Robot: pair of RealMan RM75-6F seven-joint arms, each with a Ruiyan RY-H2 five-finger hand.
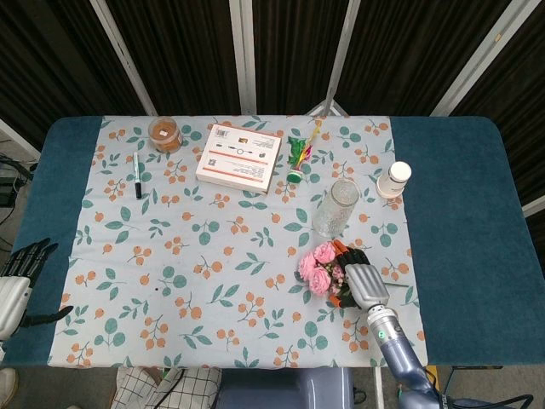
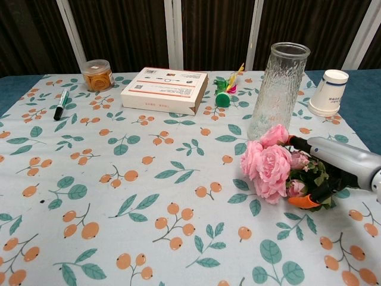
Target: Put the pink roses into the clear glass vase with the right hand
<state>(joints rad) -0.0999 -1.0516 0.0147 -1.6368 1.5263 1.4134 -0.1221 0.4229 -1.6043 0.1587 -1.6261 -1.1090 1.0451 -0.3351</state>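
Note:
The pink roses (image 1: 318, 267) (image 2: 268, 167) lie on the flowered cloth, blooms to the left and leafy stems to the right. Just behind them the clear glass vase (image 1: 335, 207) (image 2: 277, 89) stands upright and empty. My right hand (image 1: 364, 281) (image 2: 342, 161) lies over the leafy stems, with a finger above the foliage and the thumb below it, bracketing the bunch without lifting it. My left hand (image 1: 15, 281) rests at the table's left edge with fingers spread, holding nothing; the chest view does not show it.
A white paper cup (image 1: 393, 180) (image 2: 329, 92) stands right of the vase. Left of the vase lie a green feathered toy (image 1: 298, 158) and a white box (image 1: 239, 156). A jar of orange snacks (image 1: 164, 134) and a marker pen (image 1: 136, 175) sit far left.

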